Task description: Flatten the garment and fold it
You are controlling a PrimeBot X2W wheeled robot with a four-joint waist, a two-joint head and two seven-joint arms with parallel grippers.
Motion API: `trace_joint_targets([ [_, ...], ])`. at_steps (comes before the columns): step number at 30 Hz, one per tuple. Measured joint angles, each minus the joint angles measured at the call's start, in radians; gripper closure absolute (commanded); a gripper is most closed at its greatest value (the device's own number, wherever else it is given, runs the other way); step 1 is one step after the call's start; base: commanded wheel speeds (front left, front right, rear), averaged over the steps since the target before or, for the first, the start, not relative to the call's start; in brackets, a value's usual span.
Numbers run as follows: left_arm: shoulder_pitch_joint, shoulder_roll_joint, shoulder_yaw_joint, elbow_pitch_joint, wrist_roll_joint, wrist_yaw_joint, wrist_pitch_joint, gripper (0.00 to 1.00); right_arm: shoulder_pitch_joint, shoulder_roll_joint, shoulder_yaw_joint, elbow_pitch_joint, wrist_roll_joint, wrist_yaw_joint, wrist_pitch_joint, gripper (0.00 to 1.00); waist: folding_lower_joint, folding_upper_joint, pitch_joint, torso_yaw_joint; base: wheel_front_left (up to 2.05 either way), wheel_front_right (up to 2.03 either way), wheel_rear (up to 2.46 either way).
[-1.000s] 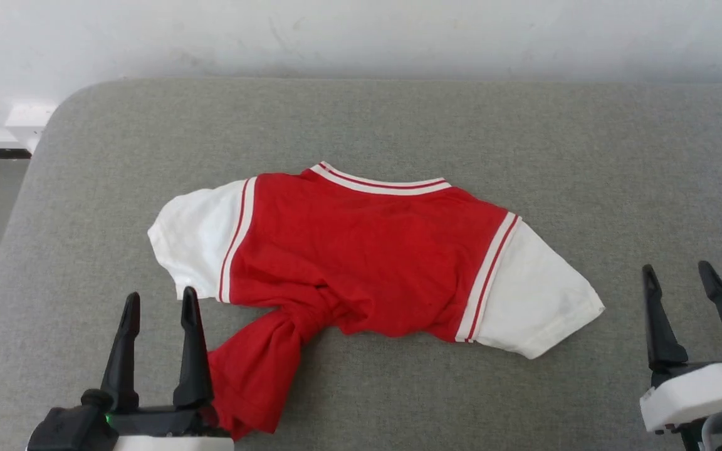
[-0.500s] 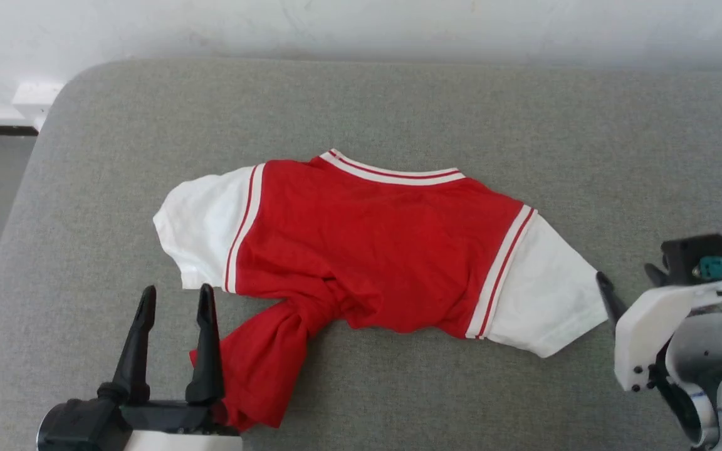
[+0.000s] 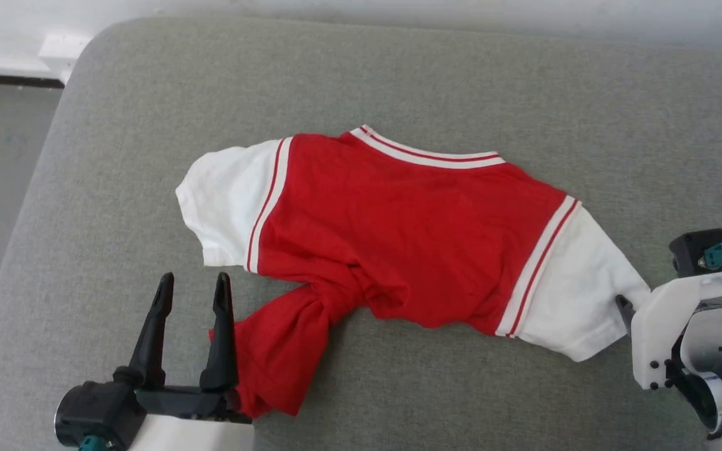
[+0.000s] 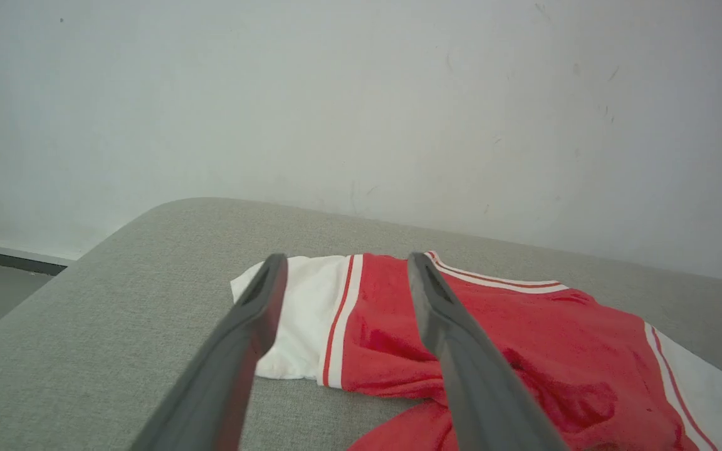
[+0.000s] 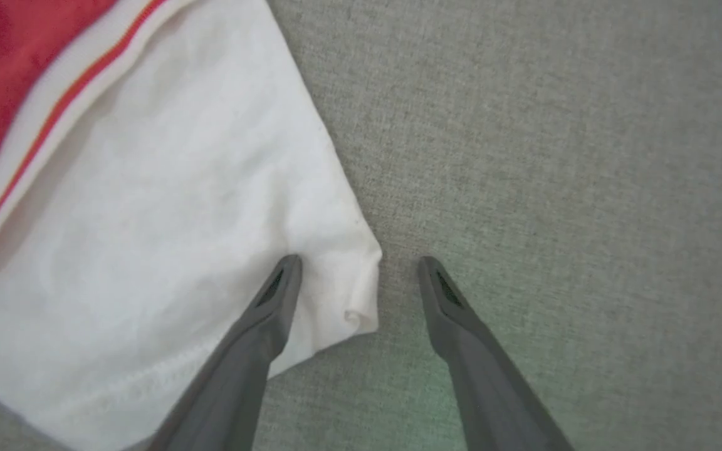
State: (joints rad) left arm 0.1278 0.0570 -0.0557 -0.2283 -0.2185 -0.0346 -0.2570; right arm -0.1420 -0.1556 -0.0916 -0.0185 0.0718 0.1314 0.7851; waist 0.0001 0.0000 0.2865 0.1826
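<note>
Two pairs of jaws stand wide and grasp nothing: our left gripper (image 3: 194, 279) hovers just beside the twisted red hem (image 3: 286, 351), and our right gripper (image 5: 360, 263) straddles the corner of the white sleeve (image 5: 167, 207). The jersey (image 3: 411, 232) lies mid-cushion (image 3: 398, 69), collar away from us, its lower body bunched into a knot. If we pinch only the sleeve's top layer, or pull before the twist is undone, we judge the cloth may drag and tighten rather than spread flat.

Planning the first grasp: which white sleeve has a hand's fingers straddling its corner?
The sleeve on the robot's right: the open right hand straddles its outer corner. The left hand sits short of the other sleeve.
</note>
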Motion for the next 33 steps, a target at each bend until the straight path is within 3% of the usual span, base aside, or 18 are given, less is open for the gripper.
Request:
trace_joint_targets([
  [3, -0.014, -0.001, -0.003, 0.009, -0.001, -0.006, 0.000, 0.00, -0.008, 0.002, -0.007, 0.002, 0.009, 0.000, 0.044, 0.00, -0.0001, 0.0000, 0.015, 0.011, 0.00, 0.00, 0.00],
  [4, -0.018, -0.001, -0.005, 0.012, -0.001, -0.008, 0.000, 0.00, -0.011, 0.002, -0.010, 0.002, 0.015, 0.000, 0.061, 0.17, -0.0001, 0.0000, 0.019, 0.014, 0.00, 0.00, 0.00],
  [5, -0.022, -0.001, -0.007, 0.015, -0.001, -0.009, 0.000, 0.00, -0.015, 0.003, -0.015, 0.002, 0.021, -0.001, 0.074, 0.63, -0.0001, 0.0000, 0.022, 0.018, 0.00, 0.00, 0.00],
  [6, -0.026, -0.001, -0.006, 0.018, -0.001, -0.009, 0.000, 0.00, -0.019, 0.006, -0.022, 0.001, 0.027, -0.001, 0.085, 1.00, -0.0001, 0.0000, 0.024, 0.020, 0.00, 0.00, 0.00],
  [12, -0.035, -0.002, -0.004, 0.029, -0.001, -0.017, 0.000, 0.00, -0.025, 0.011, 0.012, -0.008, 0.027, -0.002, 0.093, 1.00, 0.0000, 0.0000, 0.014, 0.019, 0.00, 0.00, 0.00],
  [21, -0.032, -0.002, -0.004, 0.035, -0.001, -0.017, 0.000, 0.00, -0.026, 0.007, 0.037, -0.022, 0.029, 0.000, -0.082, 1.00, 0.0000, 0.0000, -0.037, -0.030, 0.00, 0.00, 0.00],
  [30, -0.005, -0.003, 0.008, 0.044, 0.001, -0.017, 0.000, 0.00, 0.024, -0.128, -0.107, -0.016, -0.027, 0.000, -0.140, 1.00, -0.0001, 0.0000, -0.077, -0.080, 0.00, 0.00, 0.00],
  [33, 0.005, 0.000, 0.003, 0.058, 0.010, -0.024, 0.000, 0.00, 0.044, -0.146, -0.142, -0.001, -0.031, 0.000, -0.161, 1.00, -0.0001, 0.0000, -0.089, -0.089, 0.00, 0.00, 0.00],
])
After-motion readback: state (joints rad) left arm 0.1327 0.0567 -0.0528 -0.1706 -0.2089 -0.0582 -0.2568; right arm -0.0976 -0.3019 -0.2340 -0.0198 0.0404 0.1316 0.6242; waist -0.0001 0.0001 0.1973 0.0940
